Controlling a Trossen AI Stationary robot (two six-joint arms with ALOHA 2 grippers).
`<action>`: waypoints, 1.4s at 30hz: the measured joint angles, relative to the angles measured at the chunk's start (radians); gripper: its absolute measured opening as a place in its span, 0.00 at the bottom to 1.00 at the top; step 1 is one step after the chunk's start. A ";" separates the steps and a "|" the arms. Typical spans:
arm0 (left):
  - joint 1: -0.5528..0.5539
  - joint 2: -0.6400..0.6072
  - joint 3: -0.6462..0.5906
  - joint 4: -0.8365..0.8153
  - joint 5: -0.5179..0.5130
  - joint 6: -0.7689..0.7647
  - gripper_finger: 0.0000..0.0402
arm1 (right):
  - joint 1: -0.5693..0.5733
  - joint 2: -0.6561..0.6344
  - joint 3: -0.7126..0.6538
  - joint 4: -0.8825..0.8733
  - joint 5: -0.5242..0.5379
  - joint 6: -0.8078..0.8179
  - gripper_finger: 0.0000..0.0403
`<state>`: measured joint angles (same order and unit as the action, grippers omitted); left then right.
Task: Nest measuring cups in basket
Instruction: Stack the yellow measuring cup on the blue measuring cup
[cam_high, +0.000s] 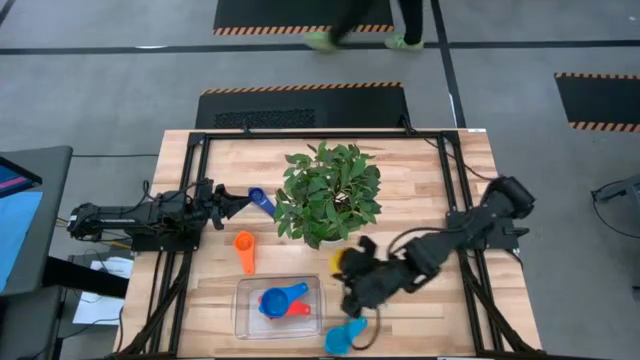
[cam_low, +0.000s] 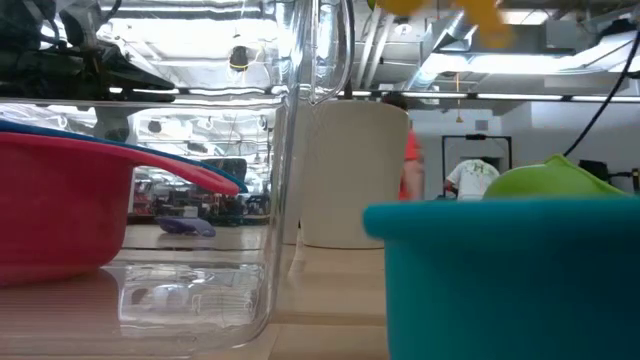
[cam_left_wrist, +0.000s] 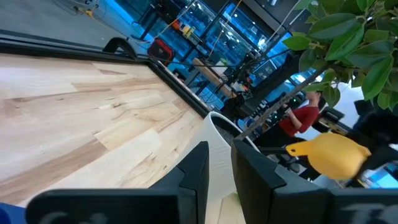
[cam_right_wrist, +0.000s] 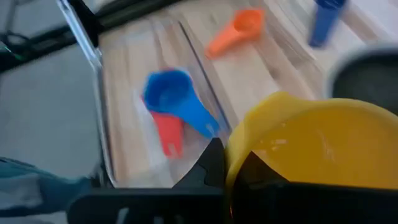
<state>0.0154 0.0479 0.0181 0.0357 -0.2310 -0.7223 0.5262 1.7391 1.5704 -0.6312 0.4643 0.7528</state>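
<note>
Right gripper (cam_right_wrist: 227, 168) jaws pinch yellow cup (cam_right_wrist: 323, 149) by its rim, clear of the counter (cam_high: 420, 180), for carrying to basket (cam_high: 245, 310); left gripper (cam_left_wrist: 217, 171) jaws narrow, idle at left edge

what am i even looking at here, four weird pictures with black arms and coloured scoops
These are four cameras on one two-armed robot at a wooden table. One looks down from above, one sits at tabletop height, and one rides on each wrist.

On the table: a potted plant, a clear basket holding a blue cup over a red cup, plus an orange cup, a dark blue cup and a light blue cup.

The right gripper is shut on a yellow cup, lifted near the basket. The left gripper waits by the dark blue cup.
</note>
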 joint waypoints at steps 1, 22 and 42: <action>0.000 0.000 0.000 0.000 0.000 0.000 0.15 | -0.010 0.019 0.024 -0.005 -0.008 -0.003 0.02; 0.000 0.000 0.000 -0.005 0.043 0.023 0.15 | 0.044 0.537 0.692 -0.006 0.038 -0.002 0.02; 0.000 0.000 0.000 -0.008 0.065 0.020 0.15 | 0.060 0.674 0.778 0.037 0.112 0.243 0.03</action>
<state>0.0156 0.0477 0.0181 0.0275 -0.1659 -0.7023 0.5861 2.4134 2.3486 -0.5946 0.5763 0.9962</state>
